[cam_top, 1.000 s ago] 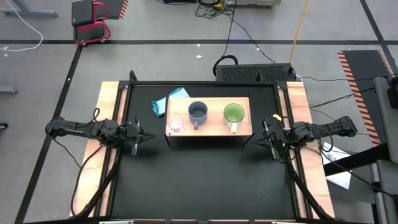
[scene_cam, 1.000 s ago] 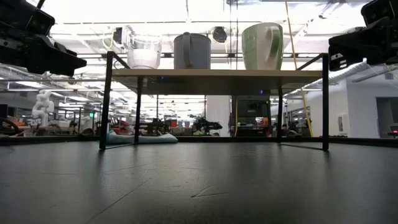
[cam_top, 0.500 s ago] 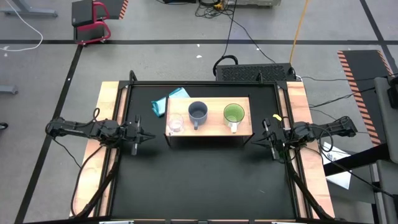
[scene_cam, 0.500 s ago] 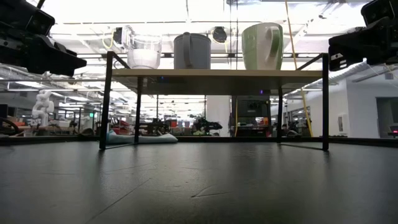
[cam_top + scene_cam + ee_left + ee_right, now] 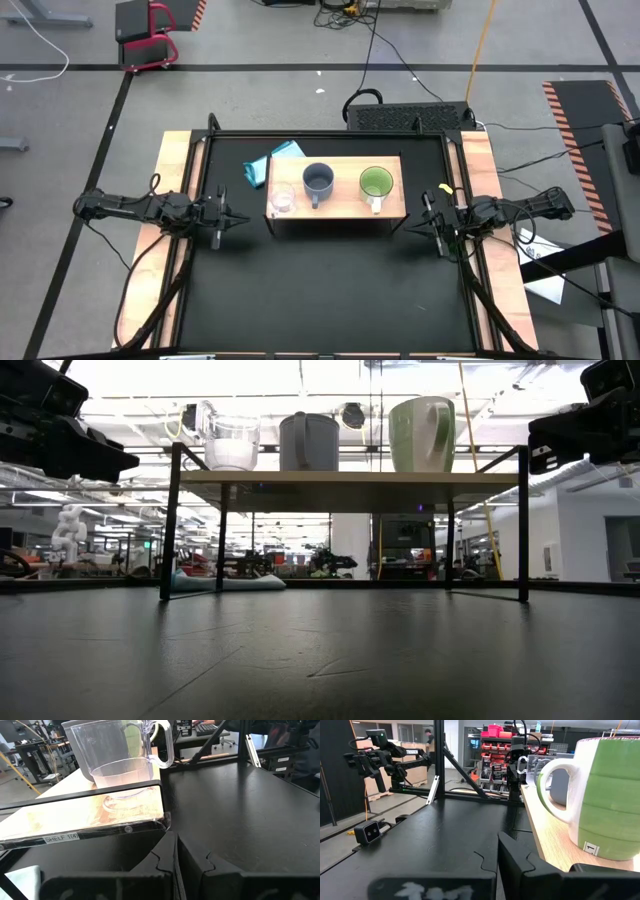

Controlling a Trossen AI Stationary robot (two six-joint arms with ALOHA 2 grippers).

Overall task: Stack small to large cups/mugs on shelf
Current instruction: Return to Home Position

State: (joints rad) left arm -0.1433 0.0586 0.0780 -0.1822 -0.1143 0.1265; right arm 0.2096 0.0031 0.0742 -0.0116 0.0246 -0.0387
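Observation:
Three vessels stand upright in a row on the light wooden shelf (image 5: 335, 200): a clear glass cup (image 5: 282, 198) at its left end, a grey-blue mug (image 5: 318, 181) in the middle, a green mug with a white handle (image 5: 375, 184) at its right end. My left gripper (image 5: 243, 219) is shut and empty, left of the shelf. In the left wrist view the clear cup (image 5: 120, 760) stands just ahead of its fingers (image 5: 176, 856). My right gripper (image 5: 410, 230) is shut and empty, right of the shelf. The green mug (image 5: 610, 795) shows close in the right wrist view.
A light blue cloth (image 5: 270, 163) lies on the black table behind the shelf's left end. The shelf stands on thin black legs (image 5: 170, 520) with open space beneath. Wooden side boards (image 5: 175, 170) flank the black table. Open black surface lies in front of the shelf.

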